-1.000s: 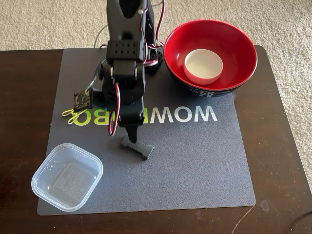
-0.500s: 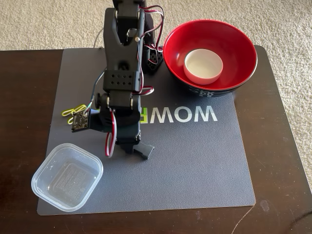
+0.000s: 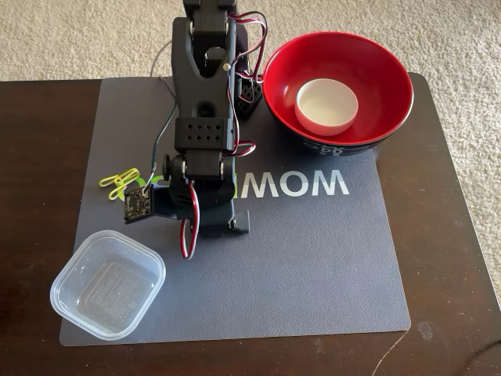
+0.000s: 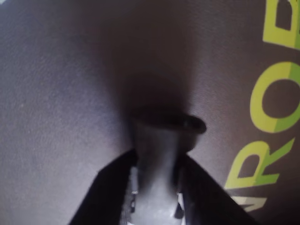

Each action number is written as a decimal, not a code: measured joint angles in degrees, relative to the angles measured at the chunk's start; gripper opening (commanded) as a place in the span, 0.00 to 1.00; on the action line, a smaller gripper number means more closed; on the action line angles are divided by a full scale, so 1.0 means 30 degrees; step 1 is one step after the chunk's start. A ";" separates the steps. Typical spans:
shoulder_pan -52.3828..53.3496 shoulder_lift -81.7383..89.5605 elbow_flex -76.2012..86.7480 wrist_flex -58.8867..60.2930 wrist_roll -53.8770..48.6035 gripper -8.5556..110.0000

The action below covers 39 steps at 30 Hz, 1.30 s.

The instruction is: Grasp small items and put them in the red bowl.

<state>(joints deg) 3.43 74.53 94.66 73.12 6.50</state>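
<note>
Glossy red is catching the eye first in the fixed view, where the red bowl (image 3: 338,92) is sitting at the upper right of the grey mat (image 3: 313,258) on the dark wooden table (image 3: 454,258), with the small white round dish (image 3: 326,107) lying inside it. The black arm (image 3: 203,117) is reaching down over the mat's middle left, hiding its own gripper from this camera. Just left of the arm, the yellow-green paper clips (image 3: 119,182) are lying on the mat, and the clear square plastic container (image 3: 108,283) is sitting at the mat's lower left corner, well apart from the bowl. In the wrist view, blurred and dark, the gripper (image 4: 157,140) is pointing down at the mat, its two black fingers (image 4: 110,187) closing in on the black bone-shaped plastic piece (image 4: 166,123), which is standing between them; yellow-green lettering (image 4: 276,93) is running along the right edge.
</note>
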 measured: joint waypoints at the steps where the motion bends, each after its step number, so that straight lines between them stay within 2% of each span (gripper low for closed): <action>1: -0.0029 0.0703 0.0000 0.0029 0.0381 0.07; 10: -0.4629 0.9287 -0.2578 0.1230 0.3604 0.07; 15: -1.0371 1.1514 -0.2578 0.3193 0.5801 0.07; 21: -1.8867 1.1104 -0.0498 0.5273 0.9492 0.07; 24: -2.1504 1.0020 -0.0088 0.6475 1.1250 0.07; 33: -2.2266 0.4336 0.1318 0.7207 1.4004 0.07; 36: -2.2588 0.3135 0.1348 0.7354 1.4180 0.19; 39: -2.3115 0.2871 0.1377 0.7441 1.4180 0.24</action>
<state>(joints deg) -65.92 83.14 98.79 95.45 49.04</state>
